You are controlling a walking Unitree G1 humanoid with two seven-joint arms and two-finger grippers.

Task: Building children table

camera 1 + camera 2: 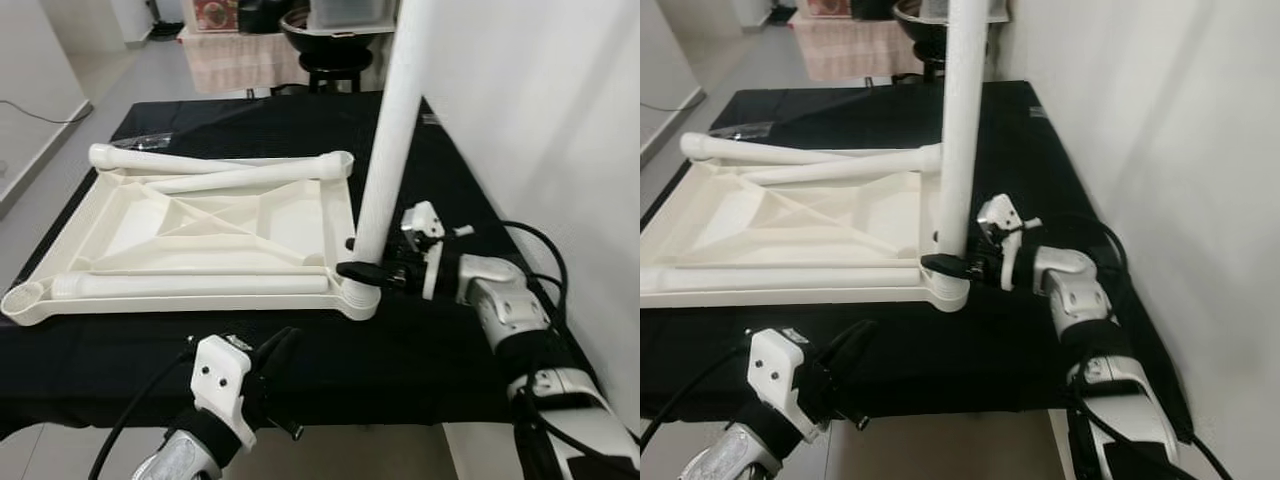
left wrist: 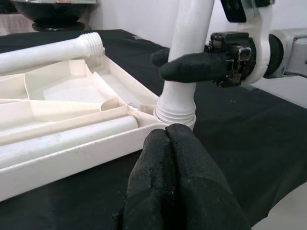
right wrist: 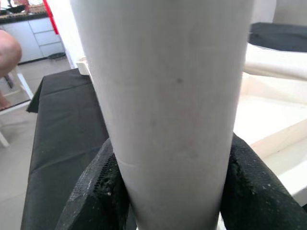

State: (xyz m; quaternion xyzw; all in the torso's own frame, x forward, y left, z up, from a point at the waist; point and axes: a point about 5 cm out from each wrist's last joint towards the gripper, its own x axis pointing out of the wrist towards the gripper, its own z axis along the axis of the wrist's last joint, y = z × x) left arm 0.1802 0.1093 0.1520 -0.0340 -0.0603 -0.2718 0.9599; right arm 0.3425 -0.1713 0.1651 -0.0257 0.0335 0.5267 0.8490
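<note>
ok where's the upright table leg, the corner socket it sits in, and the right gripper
upright table leg (image 1: pixel 390 150), left eye view, middle of the white tube
corner socket (image 1: pixel 360 300), left eye view, round rim at the tabletop's near right corner
right gripper (image 1: pixel 362 269), left eye view, between the black fingertips clamped round the leg's base

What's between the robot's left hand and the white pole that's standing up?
Just bare black cloth. The left eye view shows it between the left gripper, fingers shut, and the upright leg held by the right gripper.
</note>
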